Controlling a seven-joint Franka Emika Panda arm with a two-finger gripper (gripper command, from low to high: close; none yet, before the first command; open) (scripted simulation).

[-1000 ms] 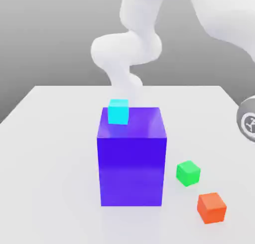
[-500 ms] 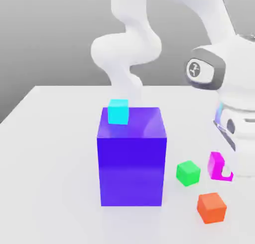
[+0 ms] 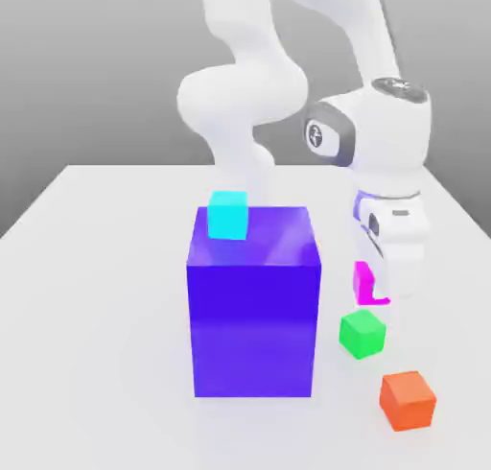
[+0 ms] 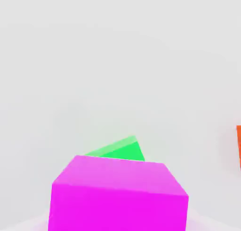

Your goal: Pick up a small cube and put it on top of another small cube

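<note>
Nearest in the exterior view: a small orange cube [image 3: 408, 399] sits on the table, untouched, off to the exterior view's right of the big block. Just behind it is a small green cube [image 3: 362, 333], also resting on the table and apart from the orange one.

Right above and slightly behind the green cube hangs a small magenta cube [image 3: 364, 281], sitting at the tip of the white robot gripper [image 3: 376, 291], which points down. The fingers look narrowly closed around the magenta cube, with nothing else in the grip. In the hand view the magenta cube [image 4: 117, 197] sits close in front of the camera, with the green cube [image 4: 120, 150] peeking out past it and the orange cube [image 4: 238, 145] at the picture's edge.

Progress: the pick looks done, with the magenta cube apparently clear of the table. The placing is not done, as the magenta cube is not yet resting on any other cube. The green cube looks like the likely target. What remains is to line up over it, lower, let go and back off.

To the exterior view's left of the green cube stands a large glossy blue block [image 3: 253, 300], with a small cyan cube [image 3: 228, 215] on its top near the far corner on the exterior view's left. The white arm [image 3: 240, 94] rises behind it.

The surface is a plain white tabletop [image 3: 96, 295], smooth and slightly reflective. The room is a flat grey backdrop.
</note>
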